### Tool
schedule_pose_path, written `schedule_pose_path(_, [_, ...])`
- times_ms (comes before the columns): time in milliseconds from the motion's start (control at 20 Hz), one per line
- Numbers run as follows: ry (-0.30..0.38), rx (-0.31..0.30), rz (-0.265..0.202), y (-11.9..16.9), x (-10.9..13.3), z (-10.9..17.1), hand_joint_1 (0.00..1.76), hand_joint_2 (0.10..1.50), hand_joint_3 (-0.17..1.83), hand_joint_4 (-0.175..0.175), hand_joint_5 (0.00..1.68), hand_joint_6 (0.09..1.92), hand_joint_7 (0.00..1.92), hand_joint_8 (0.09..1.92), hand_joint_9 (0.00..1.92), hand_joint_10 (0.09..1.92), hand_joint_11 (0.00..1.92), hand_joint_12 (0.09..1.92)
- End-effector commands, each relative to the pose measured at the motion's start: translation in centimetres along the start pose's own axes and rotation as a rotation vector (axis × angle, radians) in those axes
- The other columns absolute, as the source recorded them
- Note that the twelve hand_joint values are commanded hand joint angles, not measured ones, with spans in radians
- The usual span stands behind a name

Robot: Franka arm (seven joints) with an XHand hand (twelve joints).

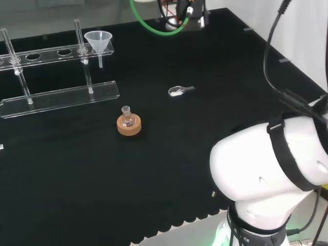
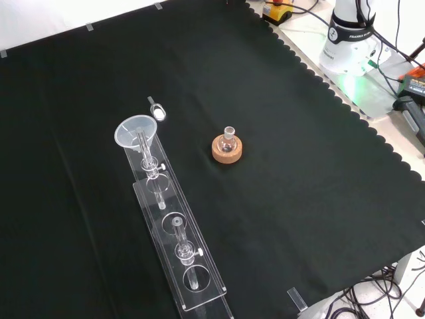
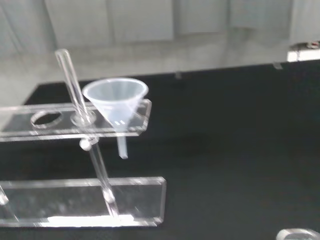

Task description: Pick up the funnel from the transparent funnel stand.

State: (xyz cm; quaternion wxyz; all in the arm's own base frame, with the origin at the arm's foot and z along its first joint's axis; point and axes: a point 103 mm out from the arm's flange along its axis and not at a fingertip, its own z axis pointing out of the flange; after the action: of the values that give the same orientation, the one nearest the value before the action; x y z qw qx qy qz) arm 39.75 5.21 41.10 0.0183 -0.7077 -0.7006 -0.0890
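In the head view, at the left, a clear plastic stand [image 1: 59, 95] has a flat base, thin upright rods and a top plate with round holes. The clear cone-shaped funnel [image 1: 99, 42] sits in the hole at its right end. Further right, a small glass flask [image 1: 127, 116] rests on a round cork ring [image 1: 129, 126], then a small scoop [image 1: 177, 91] lies on the black cloth [image 1: 154, 179]. The state of the hand I cannot tell.

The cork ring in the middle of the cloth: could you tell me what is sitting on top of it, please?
A small clear round-bottomed flask sits on the cork ring, neck upright and unstoppered. Whether it holds anything cannot be told, and the ring hides the flask's underside.
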Motion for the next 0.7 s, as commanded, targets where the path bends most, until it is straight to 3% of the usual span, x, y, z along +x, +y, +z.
schedule_pose_path(50, [0.122,-0.103,-0.063,4.9,2.3,5.1,0.11,0.85,0.44,0.006,0.37,0.09,0.11,0.65,0.26,0.83,0.05,1.53])
schedule_pose_path(400, [0.169,-0.108,-0.115,10.5,2.7,8.6,0.12,0.86,0.44,-0.009,0.37,0.09,0.1,0.66,0.27,0.84,0.06,1.52])
schedule_pose_path(700, [0.184,-0.051,-0.162,15.6,2.9,12.2,0.12,0.85,0.44,-0.013,0.33,0.09,0.04,0.69,0.25,0.85,0.06,1.52])
